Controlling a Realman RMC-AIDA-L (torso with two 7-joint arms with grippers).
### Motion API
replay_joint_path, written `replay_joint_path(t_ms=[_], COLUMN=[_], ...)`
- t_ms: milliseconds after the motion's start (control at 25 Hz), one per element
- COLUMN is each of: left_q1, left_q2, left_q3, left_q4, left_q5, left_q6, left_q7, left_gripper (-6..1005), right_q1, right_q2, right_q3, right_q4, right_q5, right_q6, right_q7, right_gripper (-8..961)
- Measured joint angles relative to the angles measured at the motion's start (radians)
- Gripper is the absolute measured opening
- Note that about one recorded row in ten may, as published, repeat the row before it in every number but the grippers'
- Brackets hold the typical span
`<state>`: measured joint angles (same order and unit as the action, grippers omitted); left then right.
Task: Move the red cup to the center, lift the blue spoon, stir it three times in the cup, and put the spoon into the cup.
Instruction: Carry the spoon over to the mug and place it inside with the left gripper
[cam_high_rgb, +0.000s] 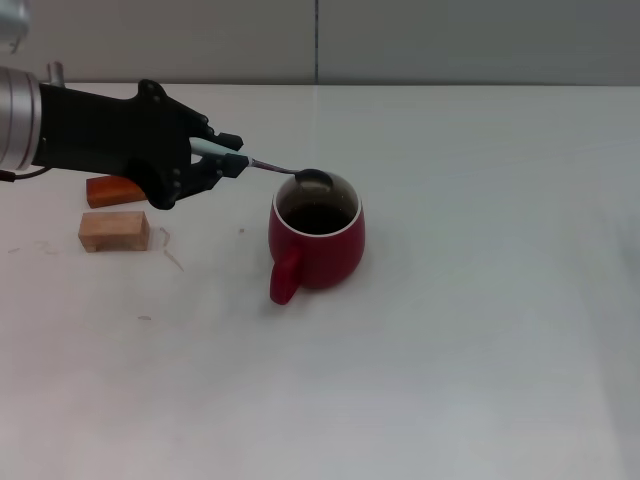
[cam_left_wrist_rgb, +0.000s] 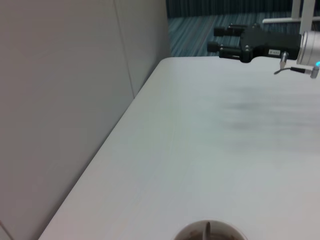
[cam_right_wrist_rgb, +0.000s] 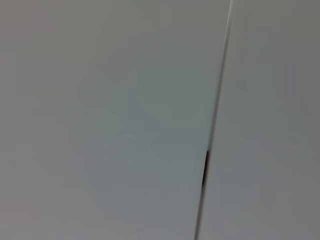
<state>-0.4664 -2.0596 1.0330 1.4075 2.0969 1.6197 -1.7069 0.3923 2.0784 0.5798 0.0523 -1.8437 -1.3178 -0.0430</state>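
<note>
Head view: the blue spoon (cam_high_rgb: 262, 165) is held by its pale handle in the left gripper (cam_high_rgb: 228, 160), whose dark fingers are closed around it, while the red cup (cam_high_rgb: 318, 238) stands upright near the middle of the white table (cam_high_rgb: 480, 330) with its handle turned toward the robot. The spoon's long axis is seen running nearly level from the gripper toward the robot's right, dipping slightly, so that the silver bowl is poised at the far rim of the cup, just above the dark interior. The cup lies directly beyond the spoon's tip, on the right of the gripper and close to it; the left arm is plainly the nearer one. A steeper tilt of the bowl into the opening is judged to be what stirring requires. An orange-red block (cam_high_rgb: 108, 190) and a tan block (cam_high_rgb: 114, 230) are left behind the gripper on the robot's left. The right gripper (cam_left_wrist_rgb: 231, 41) is parked well apart at the table's far edge, fingers seemingly parted, as caught in the left wrist view
</note>
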Motion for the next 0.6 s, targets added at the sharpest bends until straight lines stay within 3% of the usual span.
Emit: replay_joint_path(t_ms=[600], left_q1=[-0.019], left_q2=[-0.003], left_q3=[0.19], left_q4=[0.103], left_q5=[0.152], left_q6=[-0.07], left_q7=[0.005], left_gripper=[145], right_q1=[-0.003], right_q2=[0.001], right_q3=[0.0], right_q4=[0.001], right_q5=[0.0], right_q6=[0.002], right_q7=[0.0], right_gripper=[598])
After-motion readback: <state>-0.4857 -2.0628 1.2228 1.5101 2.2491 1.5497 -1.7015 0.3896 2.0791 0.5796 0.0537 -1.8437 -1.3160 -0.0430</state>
